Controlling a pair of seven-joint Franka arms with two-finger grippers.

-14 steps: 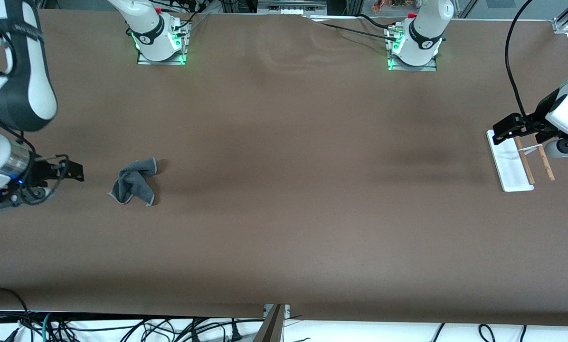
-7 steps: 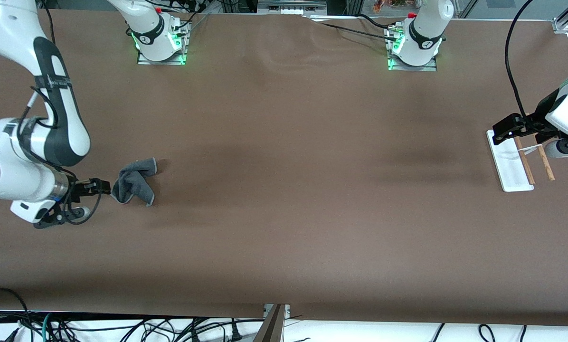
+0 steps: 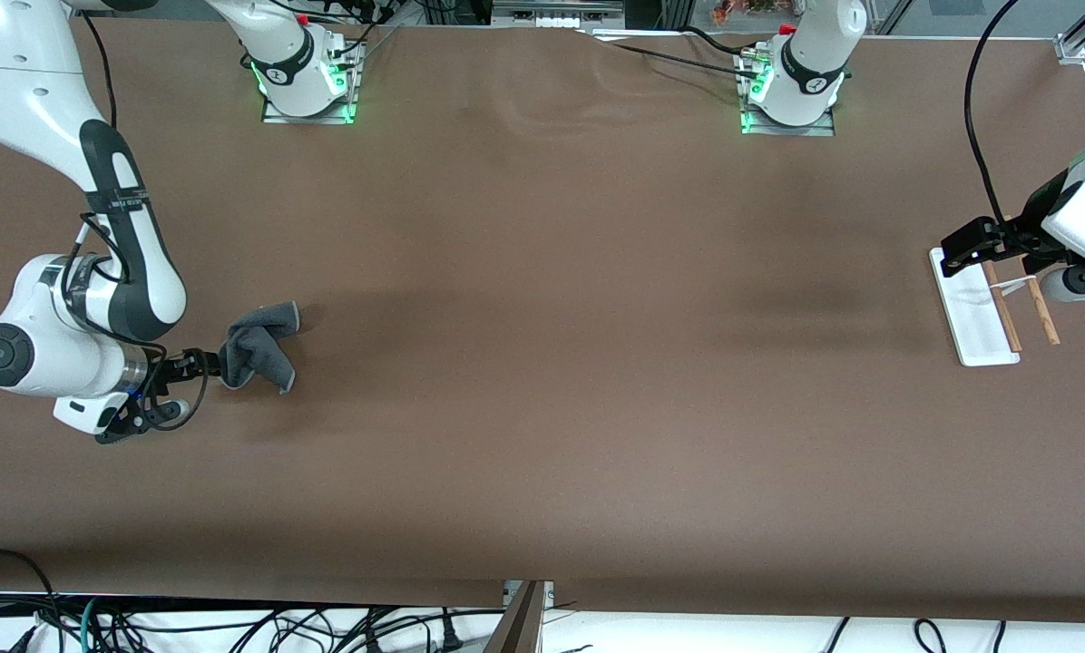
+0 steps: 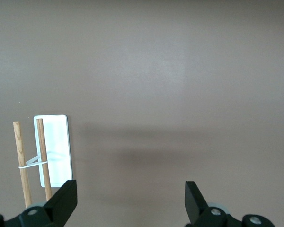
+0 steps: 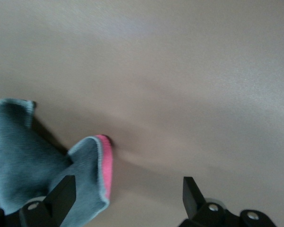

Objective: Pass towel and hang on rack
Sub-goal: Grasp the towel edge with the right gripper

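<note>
No legible text, labels, brands, numbers or signs in any view. Small dark markings on the right arm [image 3: 121,204] and on the collars of both arm bases [image 3: 307,68] are too small to read.

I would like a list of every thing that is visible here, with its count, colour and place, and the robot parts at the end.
towel: one, dark grey with a pale hem, pink-red on the other face, crumpled on the table at the right arm's end.
rack: one, white flat base with two light-brown wooden rods and a short white crosspiece, lying on the table at the left arm's end.
table: one, brown, under everything.
cables: many, black, with one blue, below the table edge nearest the front camera.
right gripper: one, black, low at the towel's edge, fingers open, one finger over the cloth in the right wrist view.
left gripper: one, black, open, over the rack; this arm waits.
</note>
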